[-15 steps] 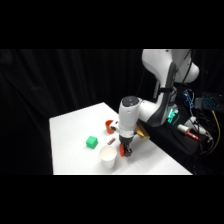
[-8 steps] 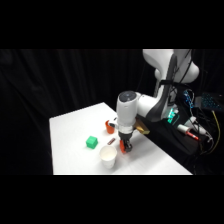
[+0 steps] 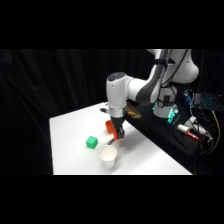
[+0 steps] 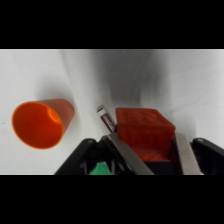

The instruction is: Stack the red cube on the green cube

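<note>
My gripper (image 3: 116, 134) is shut on the red cube (image 3: 114, 135) and holds it a little above the table, right of the green cube (image 3: 91, 142) and apart from it. In the wrist view the red cube (image 4: 145, 130) sits between the two metal fingers (image 4: 184, 152) of the gripper (image 4: 152, 152). A sliver of the green cube (image 4: 101, 169) shows at the bottom edge, behind the linkage.
An orange-red cup (image 4: 41, 122) stands upright near the gripper, its mouth facing the wrist camera; in the side view the orange-red cup (image 3: 107, 125) is just behind the gripper. A white cup (image 3: 108, 156) stands near the table's front edge (image 3: 80, 170).
The gripper has risen and shifted back toward the orange-red cup, carrying the red cube with it. The cups and the green cube have not moved.
</note>
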